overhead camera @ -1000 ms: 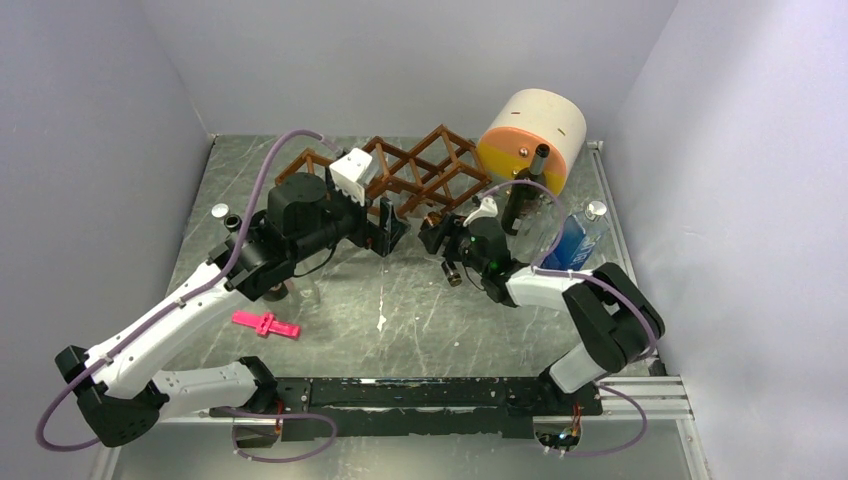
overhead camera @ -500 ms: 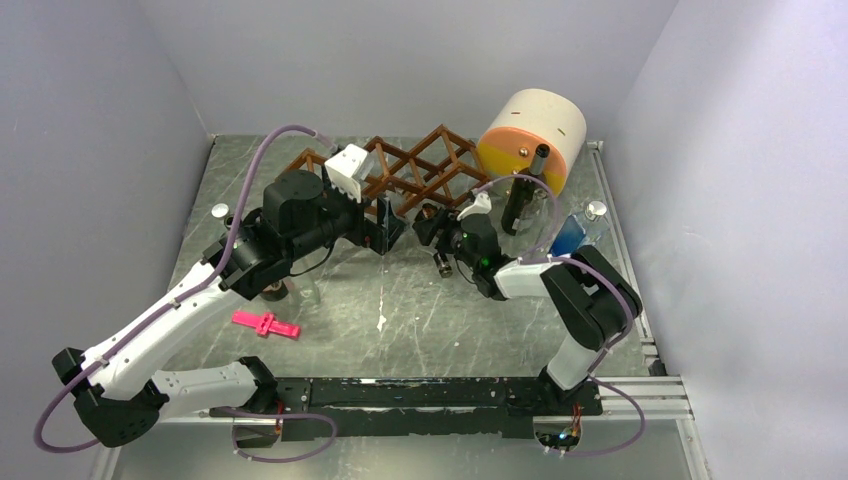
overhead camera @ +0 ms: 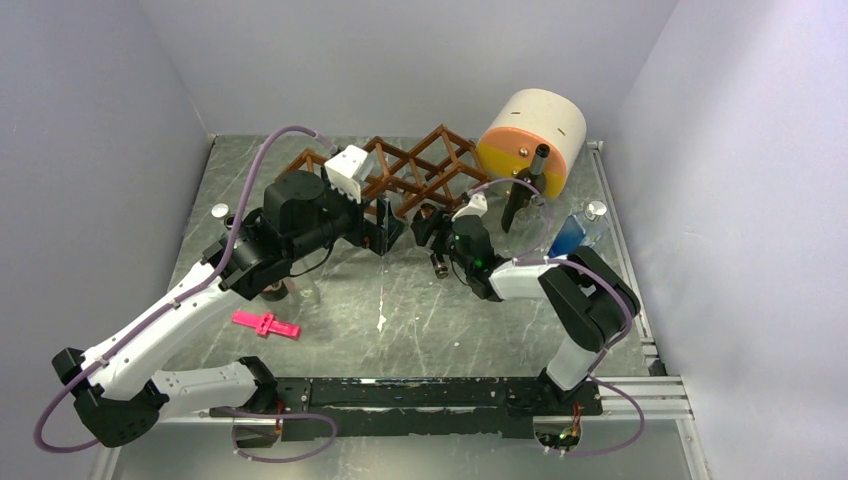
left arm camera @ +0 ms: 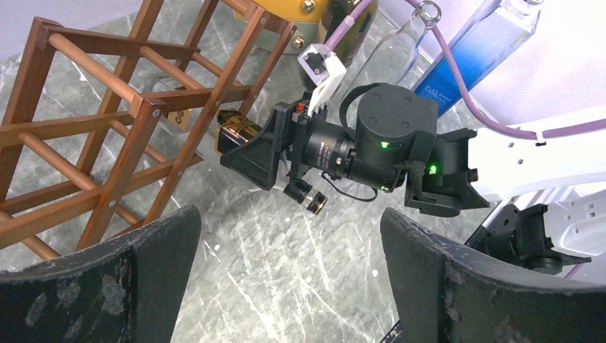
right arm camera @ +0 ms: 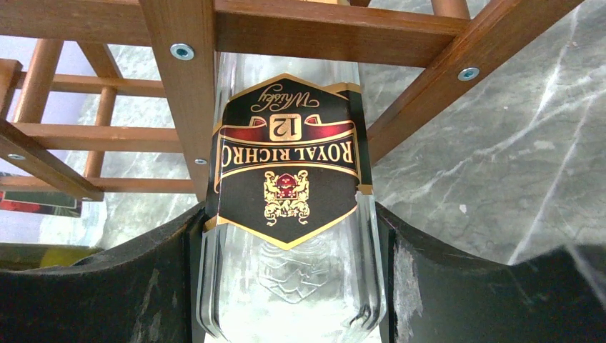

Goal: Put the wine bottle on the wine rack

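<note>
obstacle: wine rack [right arm camera: 179,71] slats flank wine bottle [right arm camera: 286,186] | free: table [overhead camera: 420,330] nearside of rack

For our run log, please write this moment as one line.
phase: insertion | right jaws: shut on bottle, its end between wine rack slats | left jaws: open, empty, near rack
</note>
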Motion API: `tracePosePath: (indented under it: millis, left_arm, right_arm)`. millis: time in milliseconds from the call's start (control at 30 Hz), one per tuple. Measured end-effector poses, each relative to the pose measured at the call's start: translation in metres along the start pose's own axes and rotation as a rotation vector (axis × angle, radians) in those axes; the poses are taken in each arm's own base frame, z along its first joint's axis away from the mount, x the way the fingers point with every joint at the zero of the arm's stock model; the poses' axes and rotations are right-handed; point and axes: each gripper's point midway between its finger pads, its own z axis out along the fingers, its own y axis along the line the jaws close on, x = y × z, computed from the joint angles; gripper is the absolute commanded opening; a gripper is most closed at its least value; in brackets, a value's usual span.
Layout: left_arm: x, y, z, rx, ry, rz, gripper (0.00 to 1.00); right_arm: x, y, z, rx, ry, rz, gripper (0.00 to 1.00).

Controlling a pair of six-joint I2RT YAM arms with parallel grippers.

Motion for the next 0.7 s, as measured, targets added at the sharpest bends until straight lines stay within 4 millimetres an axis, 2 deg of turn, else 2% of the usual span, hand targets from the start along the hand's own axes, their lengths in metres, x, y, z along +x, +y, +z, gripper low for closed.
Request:
tracePosePath:
  millis: [400, 700]
  left_arm:
    - [-0.005, 0.003, -0.007, -0.018, -0.02, 0.0, 1.0]
    - [-0.007, 0.005, -0.009, -0.026, -0.03, -0.001, 0.99]
  right_arm:
    - [-0.001, -0.012, -0.009, 0.073, 0.012, -0.118, 0.0]
    - [-0.009, -0.01, -0.006, 0.105, 0.051, -0.213, 0.0]
